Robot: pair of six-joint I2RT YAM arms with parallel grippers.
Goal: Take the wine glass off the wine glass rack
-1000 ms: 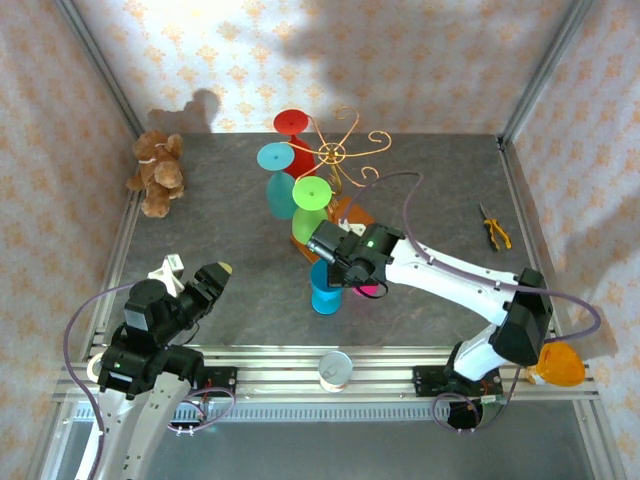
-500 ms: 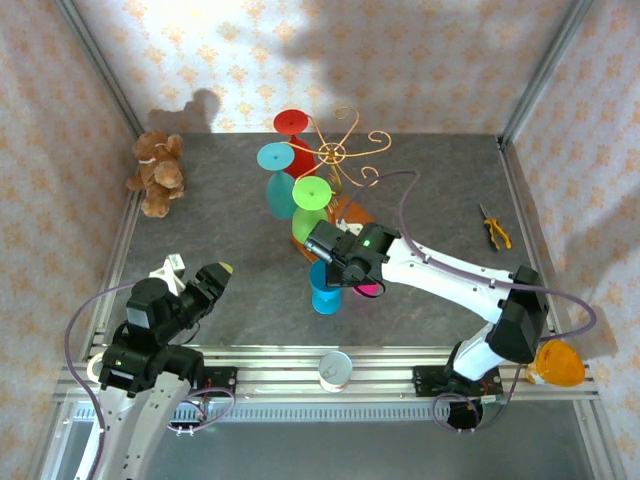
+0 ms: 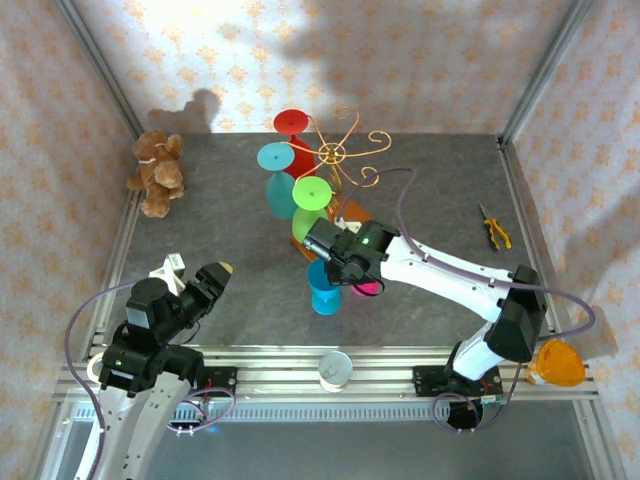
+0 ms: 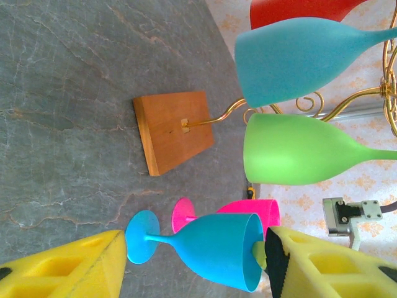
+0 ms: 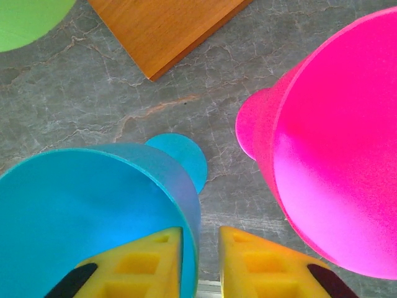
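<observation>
- The blue wine glass (image 3: pixel 324 290) stood upright on the tabletop (image 3: pixel 220 220), off the wine glass rack (image 3: pixel 335 153), beside a pink glass (image 3: pixel 368 289).
- The right gripper (image 5: pixel 200 233) straddled its rim, slightly parted, seemingly letting go.
- The left gripper (image 3: pixel 195 270) waited released, near left.

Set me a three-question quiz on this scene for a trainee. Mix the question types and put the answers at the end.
1. True or false: the pink glass hangs from the wine glass rack.
2. What colour is the glass whose rim sits between the fingers of the right claw? A. green B. blue C. red
3. How many glasses hang on the rack?

Key:
1. False. It stands upright on the table.
2. B, the blue glass.
3. Three: the red glass, the teal glass and the green glass.
</observation>
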